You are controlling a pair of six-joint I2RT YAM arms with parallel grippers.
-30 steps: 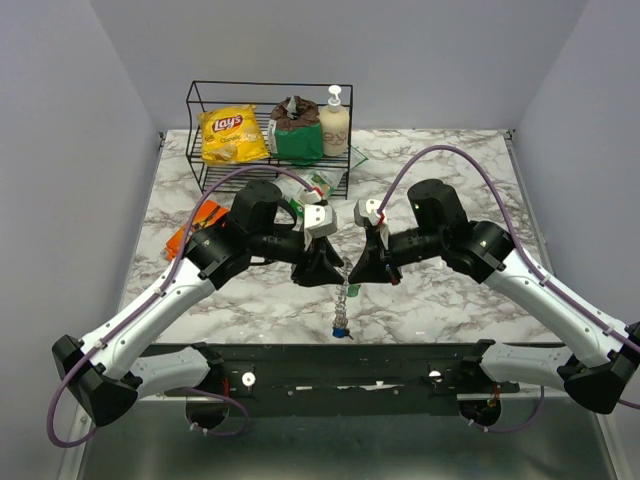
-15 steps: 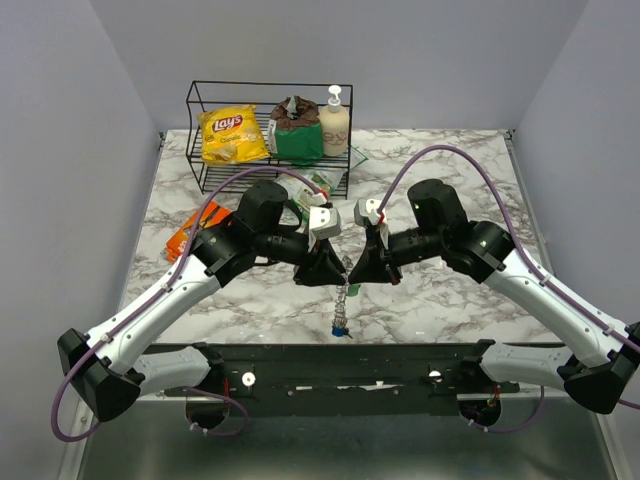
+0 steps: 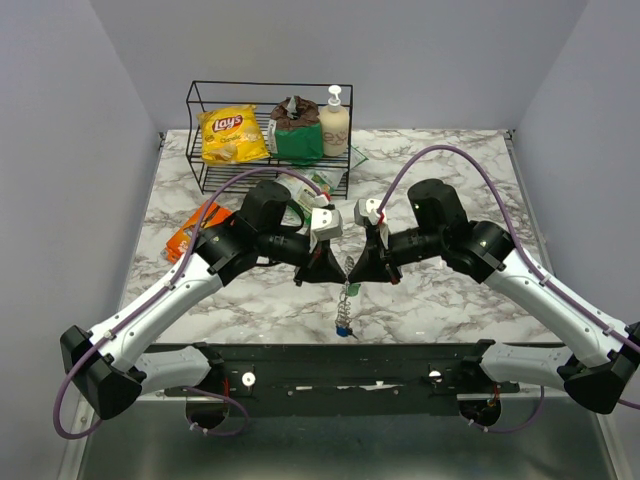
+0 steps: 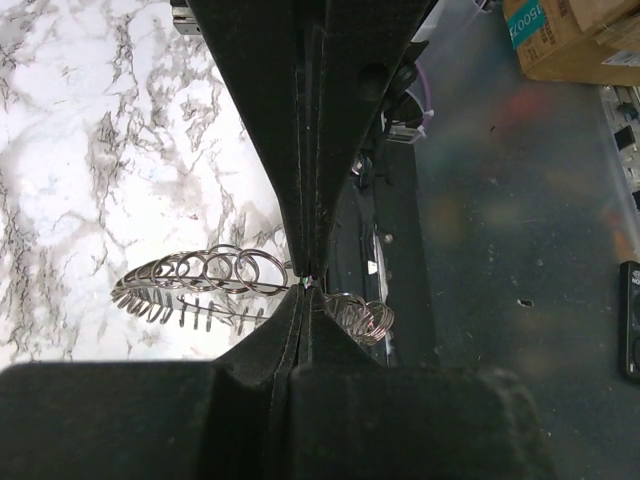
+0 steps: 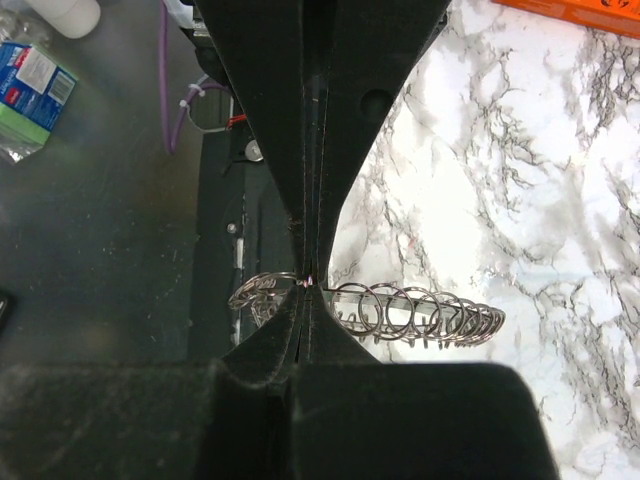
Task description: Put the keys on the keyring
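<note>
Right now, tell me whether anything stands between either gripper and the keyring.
Nothing visible does. The left gripper and the right gripper are each shut directly on a strand of the keyring, tip to tip, and the rest of its coil hangs down below them.

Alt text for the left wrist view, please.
The left tool is shut on the coiled keyring, pinching it at the tips. Most of the coil extends left over the marble table; a shorter bunch shows on the right.
</note>
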